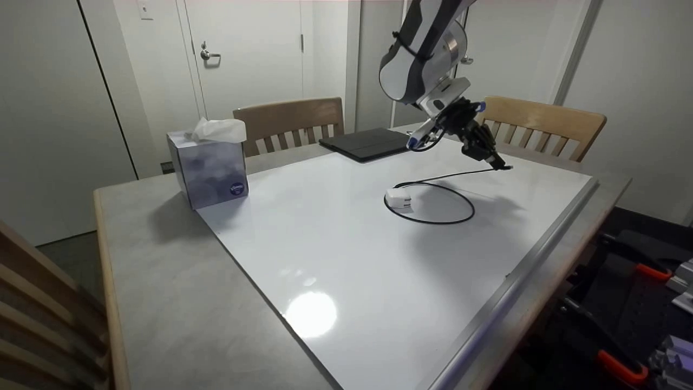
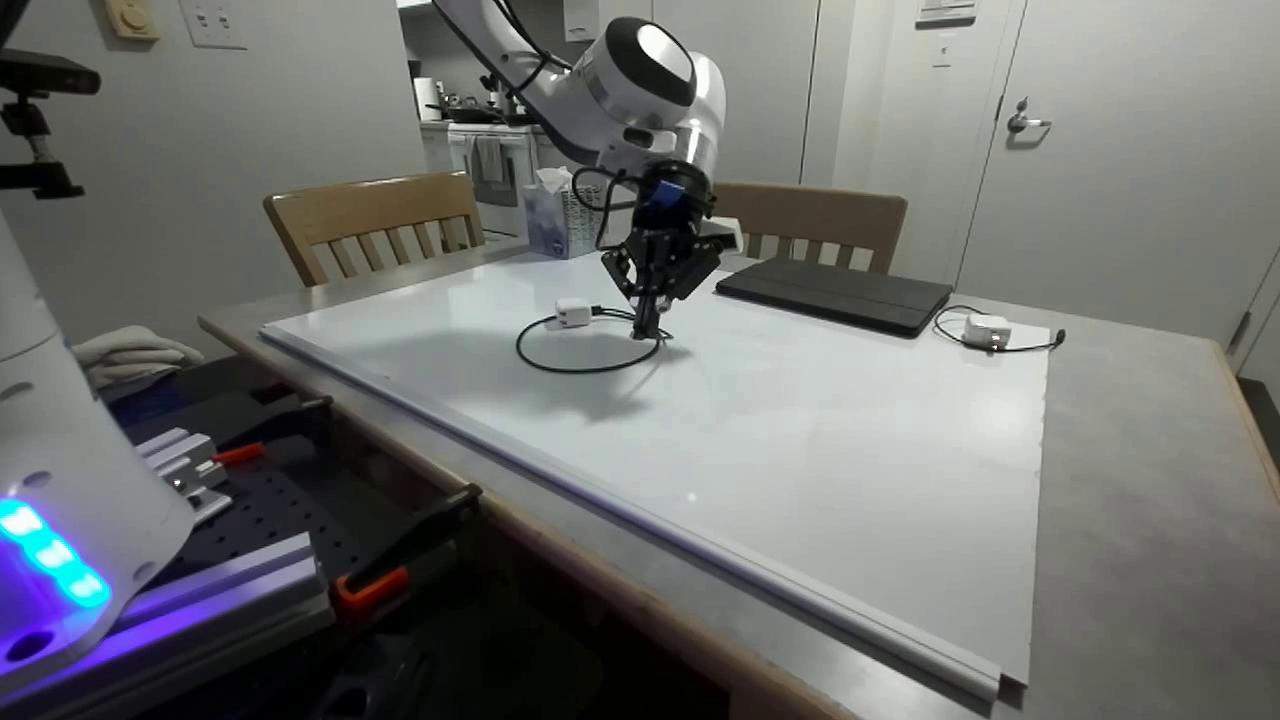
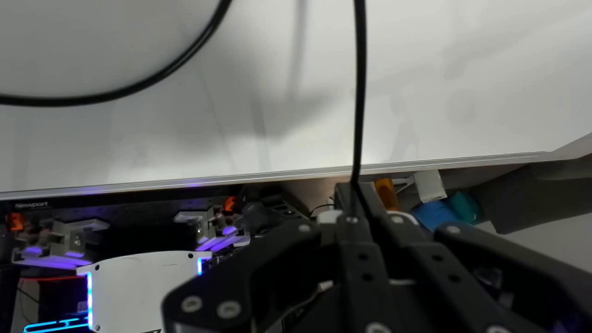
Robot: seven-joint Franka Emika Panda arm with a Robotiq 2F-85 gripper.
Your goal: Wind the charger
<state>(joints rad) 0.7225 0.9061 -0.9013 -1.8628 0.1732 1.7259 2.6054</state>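
The charger's thin black cable [image 1: 436, 222] lies in one wide loop on the white board, also seen in an exterior view [image 2: 590, 371]. Its white adapter block [image 1: 398, 198] rests at the loop's edge, also in an exterior view [image 2: 573, 313]. A stretch of cable rises from the block to my gripper [image 1: 499, 164], which points down low over the board. In the wrist view the cable [image 3: 360, 92] runs into the fingertips [image 3: 354, 187], which are closed together on it. A short cable end sticks out past the fingertips in an exterior view. The wrist view leaves the adapter out of frame.
A dark flat laptop [image 1: 371, 144] lies at the board's back edge. Beside it is another white adapter [image 2: 987, 331] with a short black cable. A tissue box [image 1: 211, 168] stands at a board corner. Wooden chairs [image 1: 292, 122] surround the table. A metal rail [image 2: 640, 510] edges the white board.
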